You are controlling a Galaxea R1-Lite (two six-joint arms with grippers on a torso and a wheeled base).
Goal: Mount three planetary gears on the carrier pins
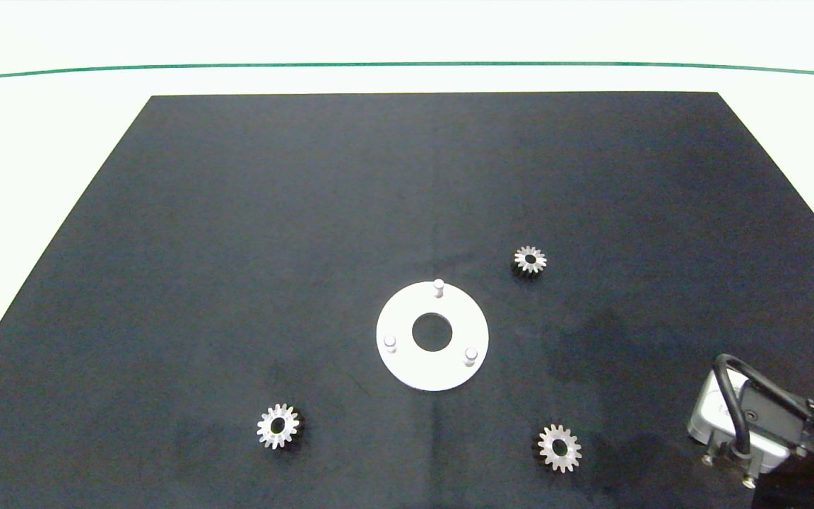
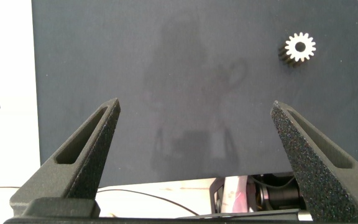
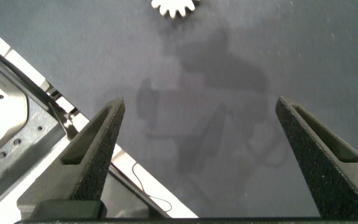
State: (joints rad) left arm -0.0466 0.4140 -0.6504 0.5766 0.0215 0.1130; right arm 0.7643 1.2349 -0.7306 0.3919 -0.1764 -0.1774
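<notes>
Three small silver-grey metal spur gears [image 1: 531, 260] [image 1: 278, 425] [image 1: 559, 447] lie loose on my black mat [image 1: 237, 247] around the flat white round carrier disc [image 1: 432, 367], whose three short white pins [image 1: 439, 286] stand bare. My right gripper [image 3: 201, 155] hangs past the disc's near-right gear, fingers spread and empty; my left gripper [image 2: 197, 155], likewise agape, faces the near-left gear.

I can read no text, label, brand, number or sign from here. The black mat [image 1: 237, 247] is unmarked, and so are the white disc [image 1: 407, 367] and the gears.
</notes>
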